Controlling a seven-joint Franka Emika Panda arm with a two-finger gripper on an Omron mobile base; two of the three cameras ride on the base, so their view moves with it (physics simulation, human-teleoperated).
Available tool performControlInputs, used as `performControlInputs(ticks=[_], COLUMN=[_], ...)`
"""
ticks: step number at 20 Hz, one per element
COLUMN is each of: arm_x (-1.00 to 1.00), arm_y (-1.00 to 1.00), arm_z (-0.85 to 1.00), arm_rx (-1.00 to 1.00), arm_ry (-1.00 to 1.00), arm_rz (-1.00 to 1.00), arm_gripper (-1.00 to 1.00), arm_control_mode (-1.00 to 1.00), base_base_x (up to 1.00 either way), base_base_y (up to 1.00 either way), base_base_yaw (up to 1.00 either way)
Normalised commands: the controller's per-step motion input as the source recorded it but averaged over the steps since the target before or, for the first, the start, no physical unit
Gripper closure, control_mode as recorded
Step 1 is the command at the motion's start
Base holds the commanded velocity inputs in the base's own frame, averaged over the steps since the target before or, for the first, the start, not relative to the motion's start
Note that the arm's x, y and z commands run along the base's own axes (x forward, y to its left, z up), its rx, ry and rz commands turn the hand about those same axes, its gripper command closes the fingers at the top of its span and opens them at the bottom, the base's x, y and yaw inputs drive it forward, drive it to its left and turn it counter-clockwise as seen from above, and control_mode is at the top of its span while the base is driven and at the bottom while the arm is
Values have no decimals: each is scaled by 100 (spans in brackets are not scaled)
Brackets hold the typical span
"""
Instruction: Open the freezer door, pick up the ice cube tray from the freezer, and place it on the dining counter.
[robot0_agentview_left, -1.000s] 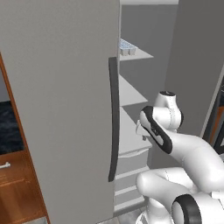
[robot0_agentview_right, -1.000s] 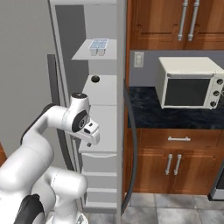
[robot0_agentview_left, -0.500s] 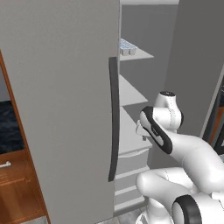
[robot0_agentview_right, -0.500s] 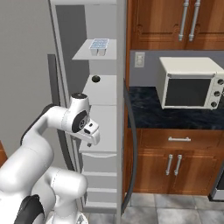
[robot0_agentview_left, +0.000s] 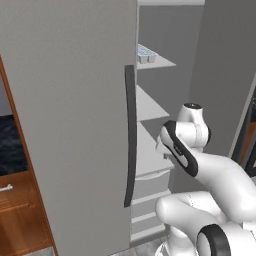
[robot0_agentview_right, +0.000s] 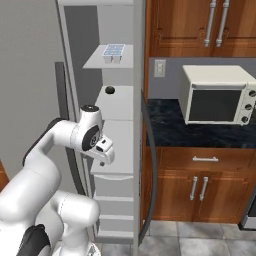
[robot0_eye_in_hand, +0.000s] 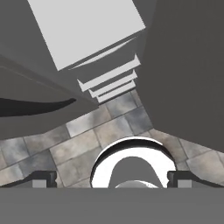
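The freezer door (robot0_agentview_left: 70, 125) stands open; the ice cube tray (robot0_agentview_right: 114, 52) sits on the top shelf (robot0_agentview_right: 100, 62); the gripper (robot0_eye_in_hand: 107, 179) hangs open, empty, facing the tiled floor (robot0_eye_in_hand: 87, 140).

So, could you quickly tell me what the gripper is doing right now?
Gripper: open, holding nothing, pointing down at the floor tiles.

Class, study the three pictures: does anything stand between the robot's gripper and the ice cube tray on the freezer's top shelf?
A shelf does. The freezer door is swung open, and the ice cube tray sits exposed on the top shelf. The open gripper points down at the floor, lower, beside the shelves.
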Motion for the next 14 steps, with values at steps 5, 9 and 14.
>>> performControlInputs(ticks=[5, 9, 14], arm_x=[0, 0, 1], arm_y=[0, -1, -20], arm_z=[62, 68, 65], arm_rx=[-7, -27, -34], arm_ry=[-7, -6, -23], arm_rz=[0, 8, 38], arm_gripper=[-100, -100, -100], arm_control_mode=[-100, -100, -100], base_base_x=[0, 0, 0], base_base_y=[0, 0, 0], base_base_yaw=[0, 0, 0])
